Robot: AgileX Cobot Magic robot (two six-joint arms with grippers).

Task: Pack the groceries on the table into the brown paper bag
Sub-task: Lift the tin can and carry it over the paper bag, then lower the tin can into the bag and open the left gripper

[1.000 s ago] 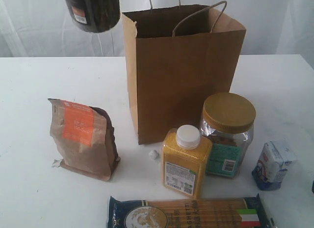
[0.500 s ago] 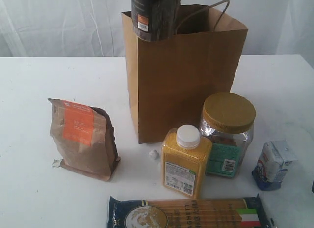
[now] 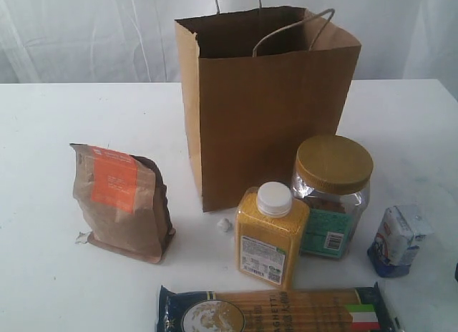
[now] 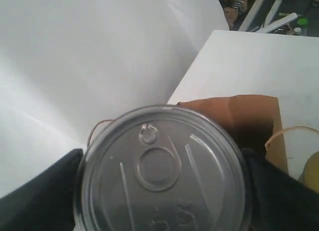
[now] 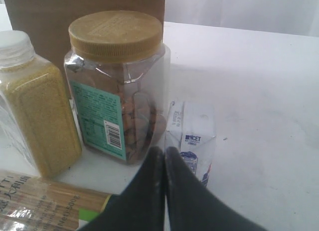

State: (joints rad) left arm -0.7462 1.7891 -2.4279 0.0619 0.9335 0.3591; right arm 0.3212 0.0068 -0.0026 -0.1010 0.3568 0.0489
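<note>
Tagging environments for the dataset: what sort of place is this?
Likely a staged lab bench, not a shop: large white tabletop, white curtain backdrop, gold-lidded clear jar posed by a tall brown paper bag.

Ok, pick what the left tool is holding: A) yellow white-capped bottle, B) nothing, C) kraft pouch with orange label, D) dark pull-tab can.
D: the dark pull-tab can sits between the left tool's dark fingers above the brown paper bag, while the yellow white-capped bottle and kraft pouch stand on the table.
</note>
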